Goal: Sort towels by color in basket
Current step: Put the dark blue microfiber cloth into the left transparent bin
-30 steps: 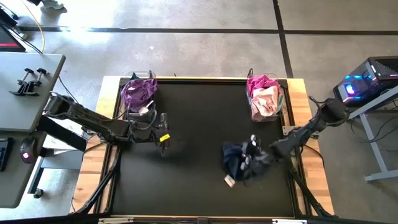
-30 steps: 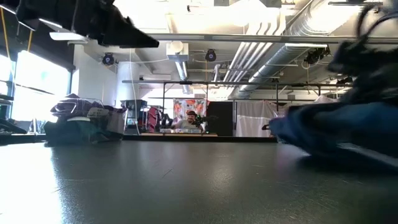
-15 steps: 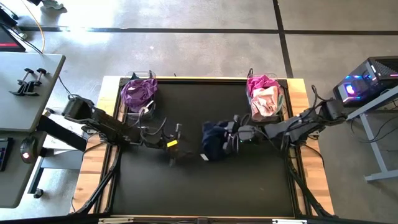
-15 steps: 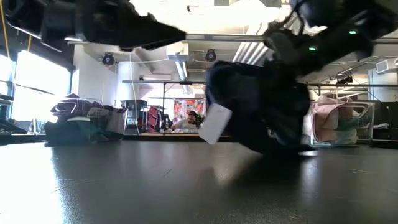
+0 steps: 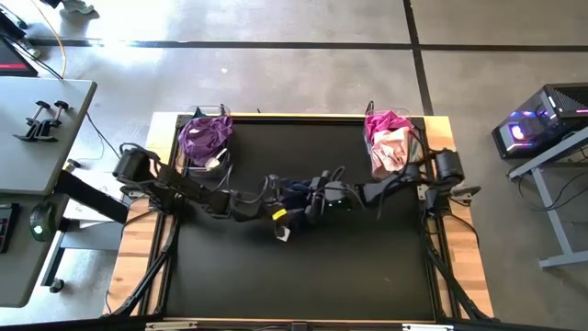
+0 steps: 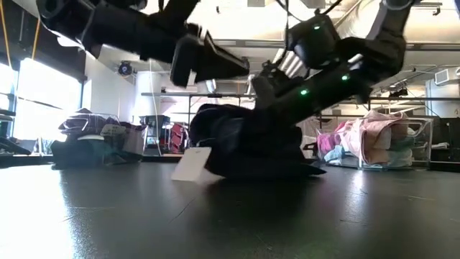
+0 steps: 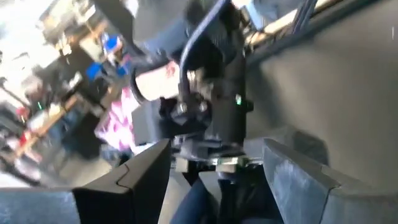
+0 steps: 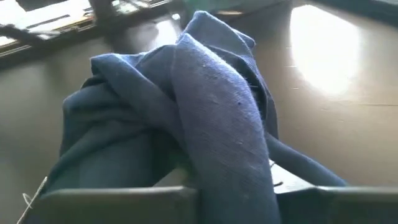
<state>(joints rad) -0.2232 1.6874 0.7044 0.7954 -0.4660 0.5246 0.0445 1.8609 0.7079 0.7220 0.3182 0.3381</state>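
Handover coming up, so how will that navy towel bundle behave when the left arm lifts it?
The navy towel hangs crumpled in soft folds from my right gripper, so it will probably droop and trail. It looks light, likely sliding on the smooth mat if pushed. Its white tag hangs loose and may snag.

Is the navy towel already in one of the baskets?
No, the navy towel is held by my right gripper over mid-table, apart from the left basket and the right basket.
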